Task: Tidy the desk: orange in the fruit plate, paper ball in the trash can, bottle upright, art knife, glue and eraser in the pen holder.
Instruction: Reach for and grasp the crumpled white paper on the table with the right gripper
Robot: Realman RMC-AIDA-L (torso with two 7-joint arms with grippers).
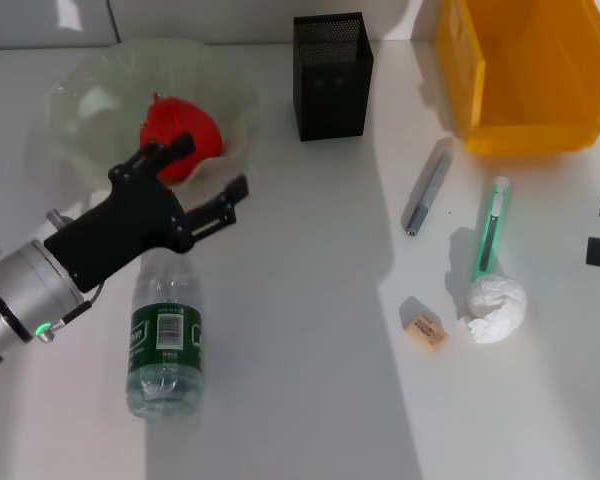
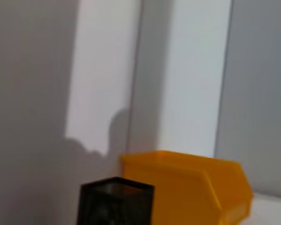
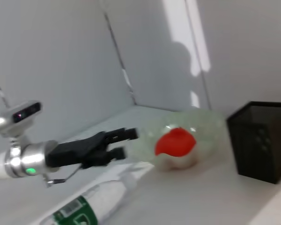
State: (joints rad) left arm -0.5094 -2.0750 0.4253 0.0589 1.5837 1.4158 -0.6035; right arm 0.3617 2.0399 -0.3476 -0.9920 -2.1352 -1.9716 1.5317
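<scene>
**Left gripper open above the lying bottle**

Head view: the left gripper, fingers apart and empty, hovers over the bottle; orange in the fruit plate just beyond.

Left wrist view: pen holder, trash can ahead.

Right wrist view: left gripper spread above the bottle.

I see the white desk carrying plate, bottle under my left claw, holder, bin, glue, knife, eraser, paper ball off right.
</scene>
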